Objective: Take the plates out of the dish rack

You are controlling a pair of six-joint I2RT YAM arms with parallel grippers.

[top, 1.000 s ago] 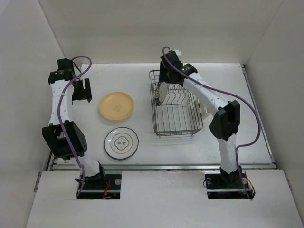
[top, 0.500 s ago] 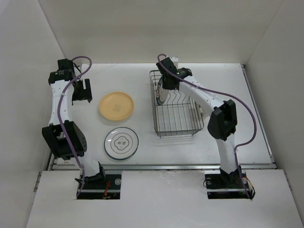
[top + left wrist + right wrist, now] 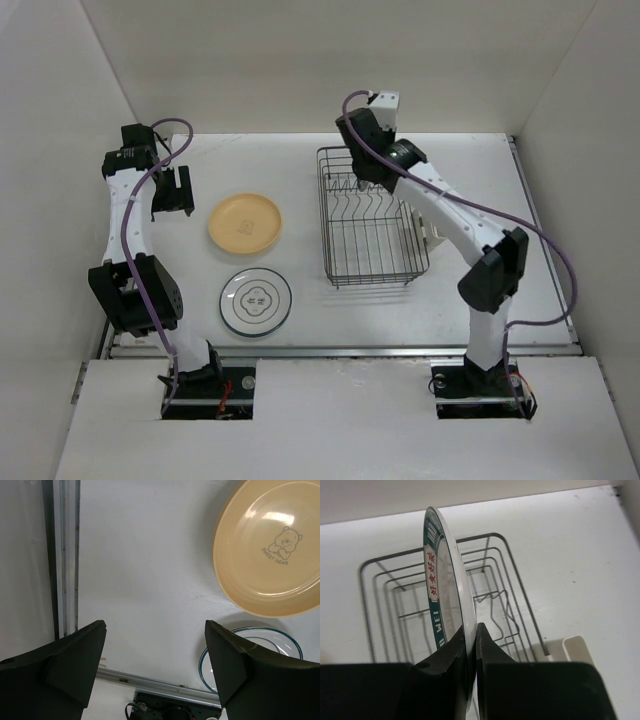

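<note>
Your right pincer (image 3: pixel 471 633) grips the teal plate (image 3: pixel 442 585) upright over the rack (image 3: pixel 326 230) — you're mid-unload, so next swing it to bare worktop (image 3: pixel 150 555) near the yellow plate (image 3: pixel 270 550) and lay it flat — your left pincer (image 3: pixel 155 626) hangs open there.

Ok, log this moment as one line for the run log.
right gripper: shut on teal-rimmed plate, held upright over dish rack | left gripper: open, idle | yellow plate, dark-rimmed plate: on table
</note>
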